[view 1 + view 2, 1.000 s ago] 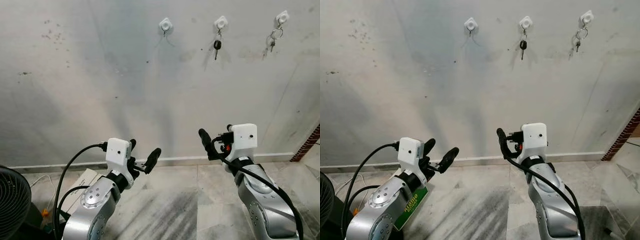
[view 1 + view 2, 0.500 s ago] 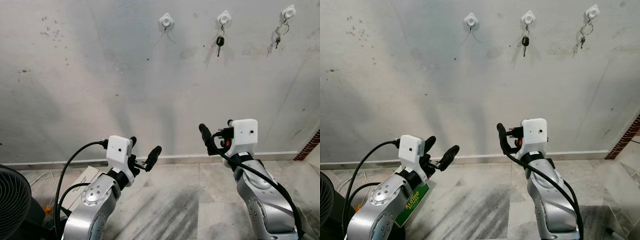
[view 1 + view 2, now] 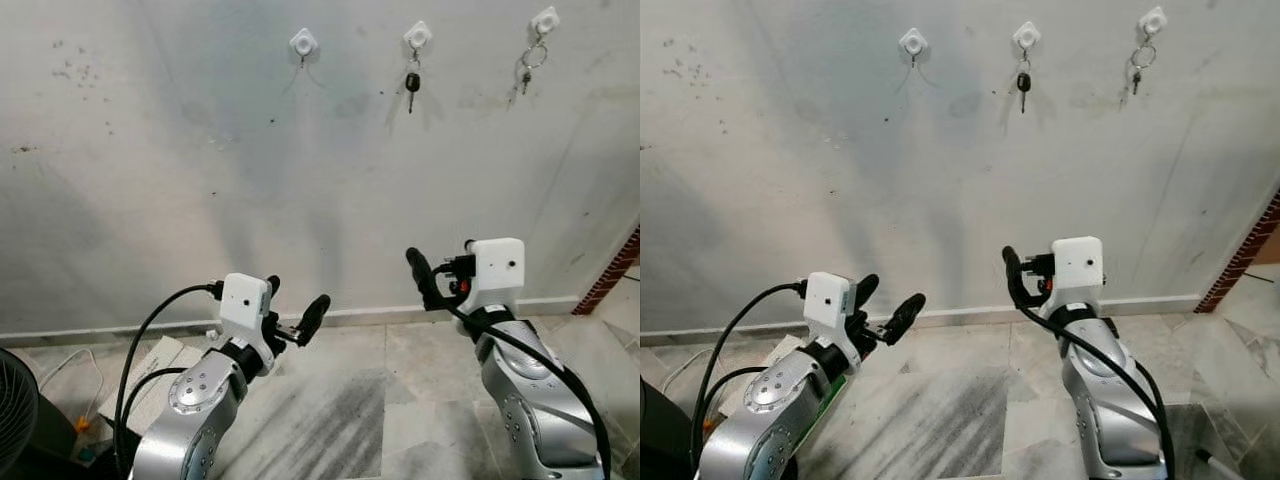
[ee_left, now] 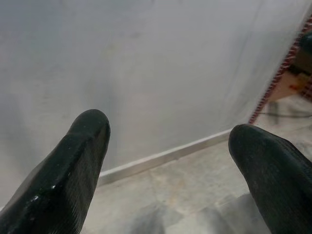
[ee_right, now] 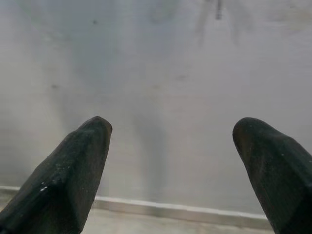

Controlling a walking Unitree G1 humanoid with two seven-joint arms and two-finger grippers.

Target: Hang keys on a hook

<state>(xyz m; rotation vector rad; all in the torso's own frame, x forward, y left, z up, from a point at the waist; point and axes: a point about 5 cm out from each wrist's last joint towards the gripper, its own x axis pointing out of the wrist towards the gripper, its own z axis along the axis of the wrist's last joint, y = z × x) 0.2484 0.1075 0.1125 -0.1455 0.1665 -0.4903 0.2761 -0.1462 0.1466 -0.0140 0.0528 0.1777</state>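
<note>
— Which step is the robot sitting at right now?

— Judging by the scene, the hanging itself looks done or not begun, since neither gripper is carrying anything. The left gripper (image 3: pixel 292 312) is hovering low before the wall (image 3: pixel 180 180) with its fingers spread wide and nothing between them, and the right gripper (image 3: pixel 440 275) is doing the same, a little higher.

— And the keys?

— They are hanging on the wall — a dark-headed key (image 3: pixel 410 85) under the middle hook (image 3: pixel 418 35) and a ring of keys (image 3: pixel 525 72) under the right hook (image 3: pixel 545 20). The left hook (image 3: pixel 303 42) is standing bare.

— So what is the next move calling for?

— If another set is meant for that bare hook, a gripper is needing to fetch it first; I am seeing no loose keys. Any reach is going high, well above both grippers.

— What about the room?

— The wall is grey, stained plaster, meeting a pale skirting and a marble-patterned tile floor (image 3: pixel 360 400). A black fan (image 3: pixel 25 410) is standing at the robot's left, a flat box (image 3: pixel 150 365) is lying beside it, and red brick (image 3: pixel 618 275) is showing at the right edge.
</note>
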